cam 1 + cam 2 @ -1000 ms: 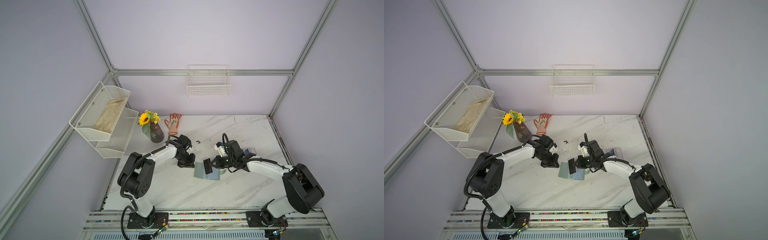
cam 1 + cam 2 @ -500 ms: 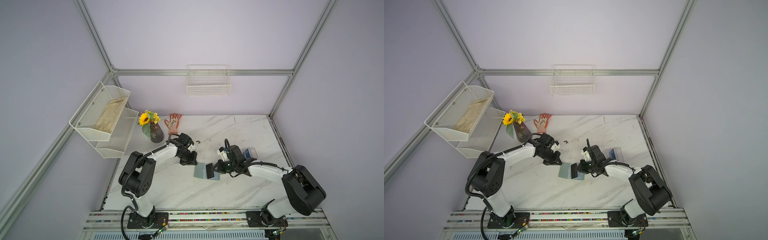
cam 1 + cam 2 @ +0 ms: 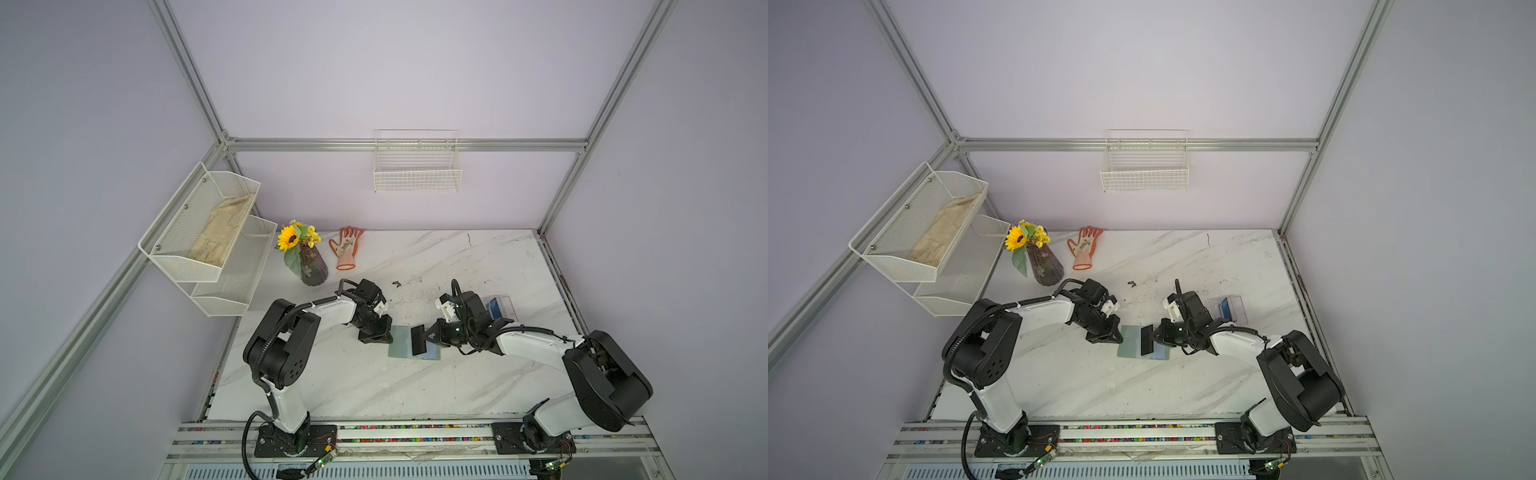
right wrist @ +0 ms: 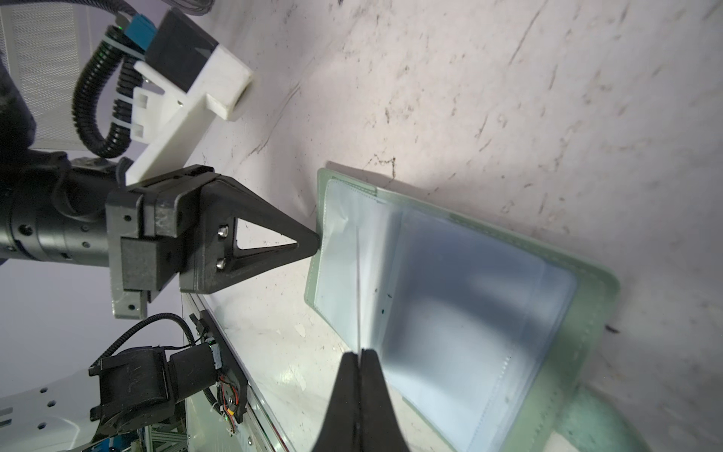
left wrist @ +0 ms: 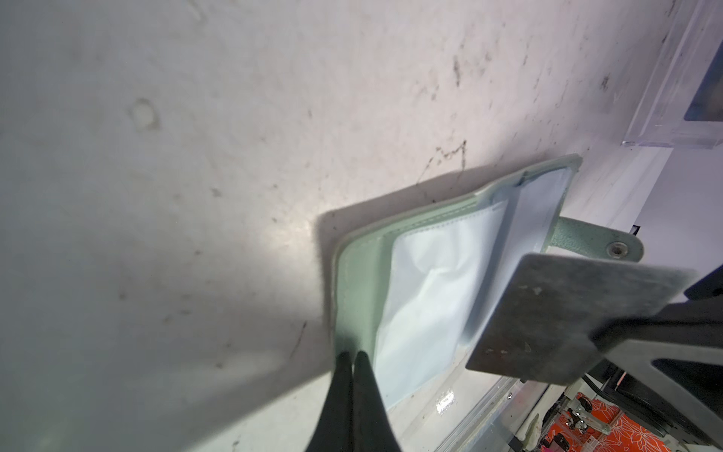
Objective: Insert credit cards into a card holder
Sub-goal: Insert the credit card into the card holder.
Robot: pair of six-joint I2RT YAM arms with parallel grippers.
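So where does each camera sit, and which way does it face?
Top views: high above the front of the table, looking down toward the back wall; both arms show whole.
Left wrist: on the left arm, facing past the shut left gripper to the card holder and dark card; own fingertips show.
Right wrist: on the right arm, facing past the right gripper, shut on that card, to the holder; left gripper shows too.
Shared: both wrist views show the card holder.

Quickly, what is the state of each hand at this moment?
Left hand: closed, tips touching the green wallet at its edge.
Right hand: closed, holding a dark grey card.
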